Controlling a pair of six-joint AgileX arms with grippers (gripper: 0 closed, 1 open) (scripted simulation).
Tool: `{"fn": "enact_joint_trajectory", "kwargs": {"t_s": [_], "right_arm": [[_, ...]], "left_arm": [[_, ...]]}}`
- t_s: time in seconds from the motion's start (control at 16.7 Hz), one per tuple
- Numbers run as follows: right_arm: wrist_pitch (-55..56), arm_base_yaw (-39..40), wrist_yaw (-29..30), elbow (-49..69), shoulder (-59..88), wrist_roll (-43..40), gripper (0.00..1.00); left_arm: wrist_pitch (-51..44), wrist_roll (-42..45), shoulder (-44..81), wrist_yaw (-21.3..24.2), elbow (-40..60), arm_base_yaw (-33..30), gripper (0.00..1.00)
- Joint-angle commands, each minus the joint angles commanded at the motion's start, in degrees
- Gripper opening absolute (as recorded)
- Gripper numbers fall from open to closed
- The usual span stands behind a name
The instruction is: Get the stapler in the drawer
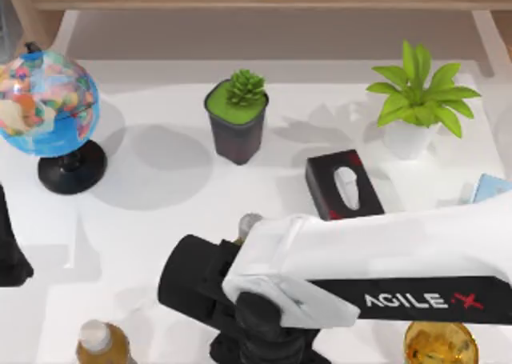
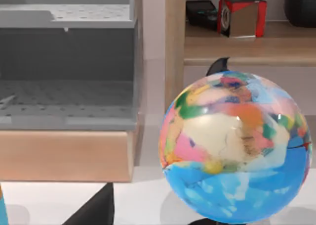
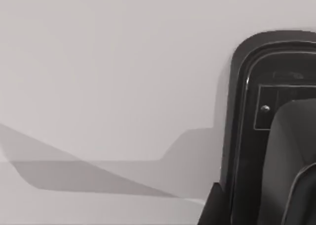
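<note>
Right gripper was at six o'clock over the stapler, finger state indeterminable; advise a square, centred descent before closing; left arm was parked at nine; drawer stood open beyond the globe.

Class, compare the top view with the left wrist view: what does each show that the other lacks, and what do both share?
Top view alone: the right arm stretched across the table's near side, a black tissue box, a succulent in a dark pot, a leafy plant in a white pot and a yellow bottle.
Left wrist view alone: a grey drawer unit in a wooden frame, and a shelf holding a red-edged box.
Shared: the globe on the white table.
</note>
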Motion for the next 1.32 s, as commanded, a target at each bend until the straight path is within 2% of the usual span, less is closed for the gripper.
{"fn": "enact_joint_trajectory", "kwargs": {"t_s": [0.06, 0.12, 0.66, 1.02, 1.32], "right_arm": [[0.00, 0.00, 0.00, 0.00, 0.00, 0.00, 0.02], [0.00, 0.00, 0.00, 0.00, 0.00, 0.00, 0.00], [-0.20, 0.16, -0.05, -0.04, -0.16, 0.09, 0.00], [-5.82, 0.51, -0.26, 2.29, -2.75, 0.29, 0.00], [-6.11, 0.21, -0.06, 3.23, -2.69, 0.08, 0.00]], "left_arm": [[0.00, 0.00, 0.00, 0.00, 0.00, 0.00, 1.00], [0.00, 0.00, 0.00, 0.00, 0.00, 0.00, 1.00], [0.00, 0.00, 0.00, 0.00, 0.00, 0.00, 1.00], [0.00, 0.00, 0.00, 0.00, 0.00, 0.00, 1.00], [0.00, 0.00, 0.00, 0.00, 0.00, 0.00, 1.00]]}}
